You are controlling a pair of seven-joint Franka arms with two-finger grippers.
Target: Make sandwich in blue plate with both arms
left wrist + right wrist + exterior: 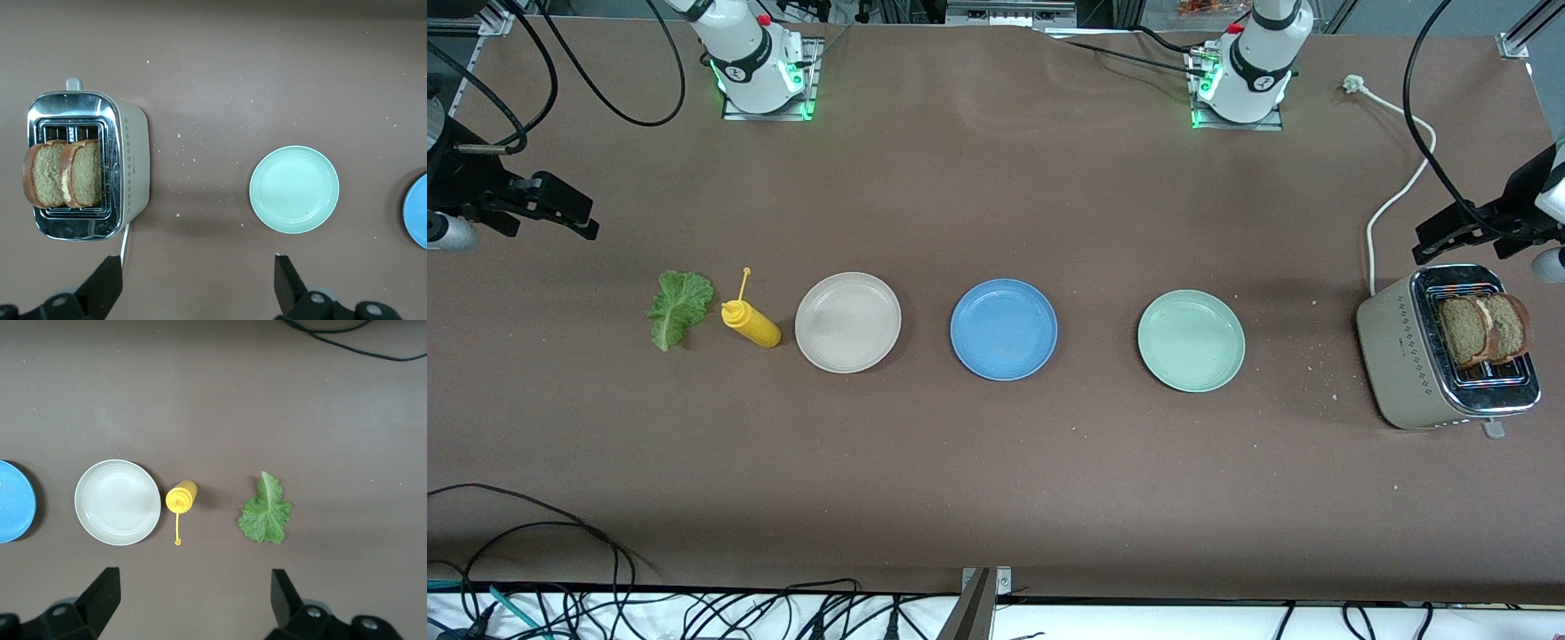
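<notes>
Three plates are sitting in a row mid-table, well apart: the blue plate [1003, 329] between a beige plate [847, 322] and a pale green plate [1191, 340]. Two bread slices [1485, 330] are standing in the toaster [1405, 356] at the left arm's end; one lettuce leaf [679, 307] is lying beside a mustard bottle [751, 324]. The left gripper [197, 283] and right gripper [193, 600] are hovering wide open at the table's ends.

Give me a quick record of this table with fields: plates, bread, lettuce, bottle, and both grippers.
blue plate: bare, middle of the row
beige plate: bare, toward the right arm's end
green plate: bare, toward the left arm's end
bread slices: two, upright in the toaster
lettuce leaf: flat on the table, beside the yellow bottle
left gripper: fingers open, above the toaster and green plate
right gripper: fingers open, above the bottle and lettuce
</notes>
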